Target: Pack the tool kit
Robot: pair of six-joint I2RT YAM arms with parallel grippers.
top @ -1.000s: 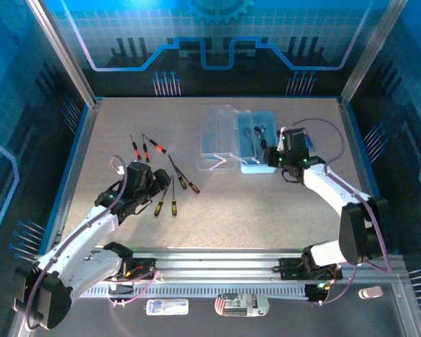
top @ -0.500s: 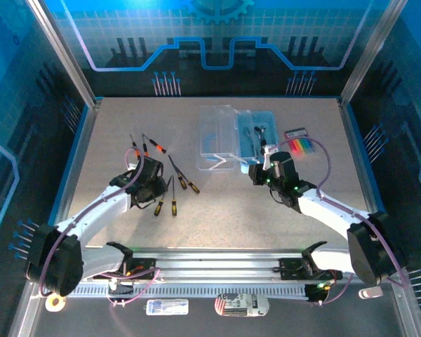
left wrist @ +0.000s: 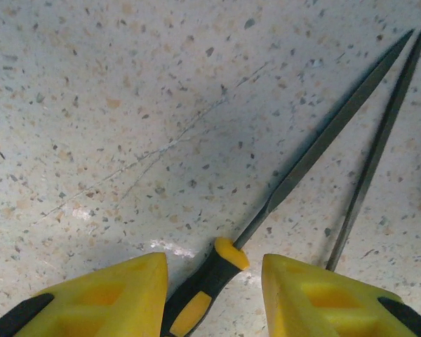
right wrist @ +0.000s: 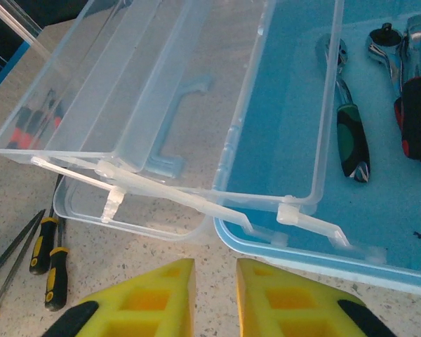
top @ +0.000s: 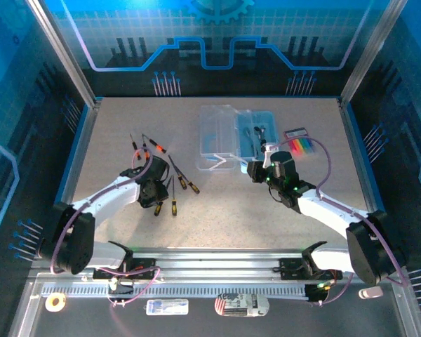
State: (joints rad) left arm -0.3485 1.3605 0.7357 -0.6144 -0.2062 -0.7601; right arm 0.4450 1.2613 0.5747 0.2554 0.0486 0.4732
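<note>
The left gripper (left wrist: 214, 275) had its jaws apart, straddling a file's (left wrist: 316, 151) handle on the table (top: 224, 217). The right gripper (right wrist: 215, 284), fingers narrowly parted and empty, hovered at the 6 o'clock edge of the open case (right wrist: 288, 126), with loose tools (top: 174, 184) at its 8 o'clock.

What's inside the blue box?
Two tools lie in the blue box: a ratchet with a green-and-black handle and a second tool with a red-and-black handle. The floor beside them is bare. From above, the right gripper covers the box's near edge.
</note>
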